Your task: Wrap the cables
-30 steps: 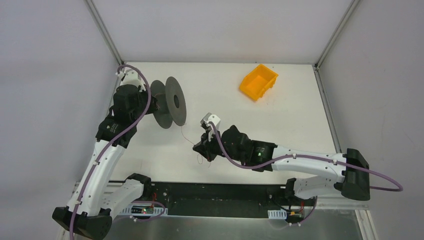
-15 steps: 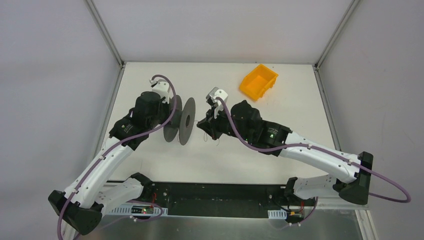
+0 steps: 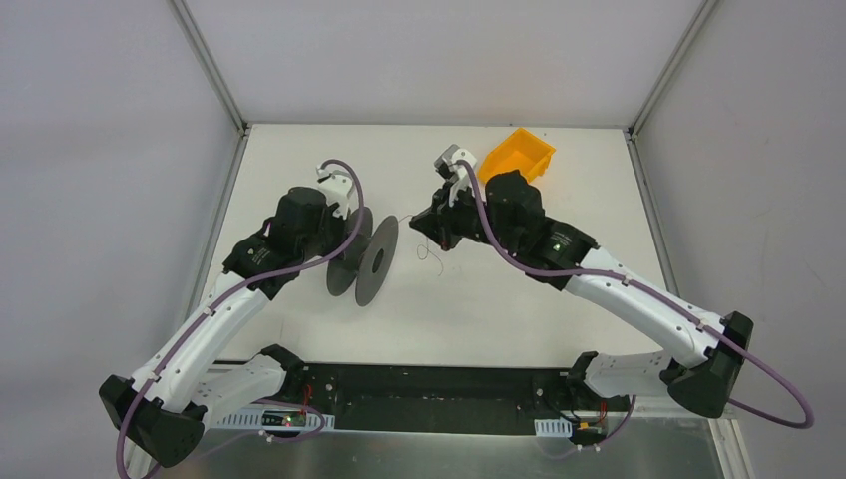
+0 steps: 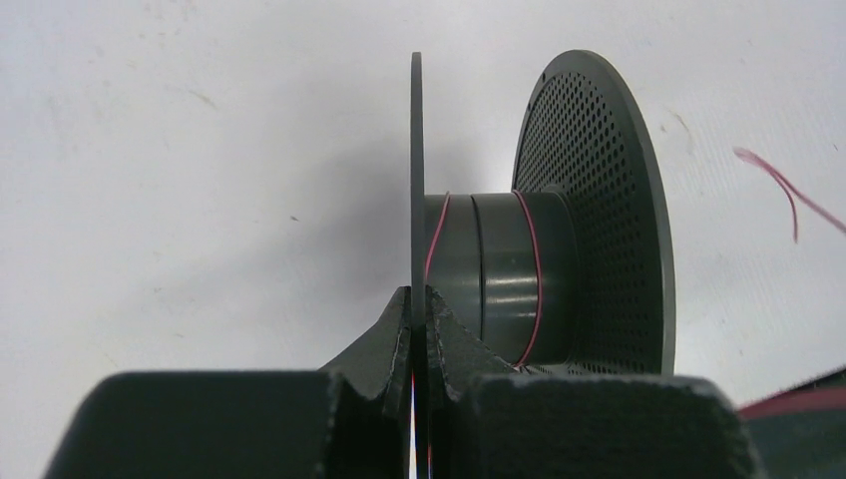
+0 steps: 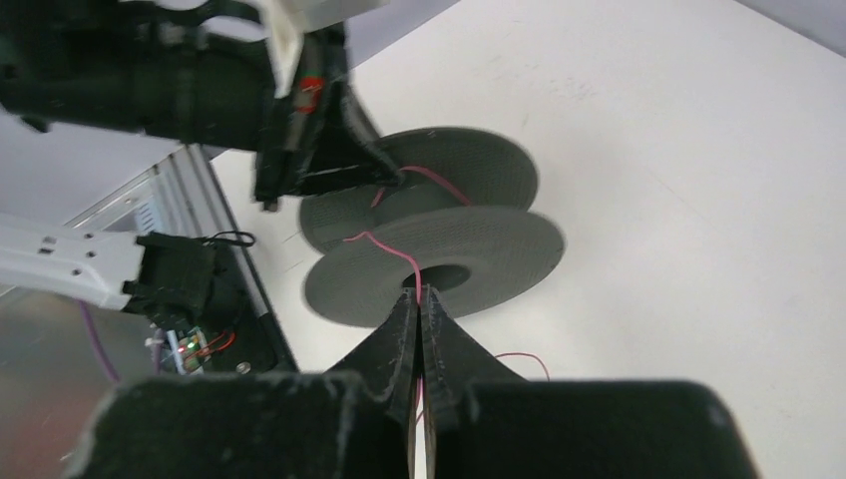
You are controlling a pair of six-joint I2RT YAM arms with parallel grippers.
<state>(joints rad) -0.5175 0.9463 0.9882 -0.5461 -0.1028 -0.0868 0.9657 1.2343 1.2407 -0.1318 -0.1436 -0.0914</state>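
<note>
Your left fingers pinch the reel's rim. Your right fingers, at its 2 o'clock, clamp the wire, which runs from the hub. It looks thread-thin, limp, light and probably snappable, so hold it close to the reel with gentle tension.

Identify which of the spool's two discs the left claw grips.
The disc seen edge-on in the left wrist view: the left claw pinches its rim. The other disc is untouched.

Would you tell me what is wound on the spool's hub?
Two turns of thin pink cable cross the grey hub. Its lower part is hidden behind the left gripper clamping the near disc.
</note>
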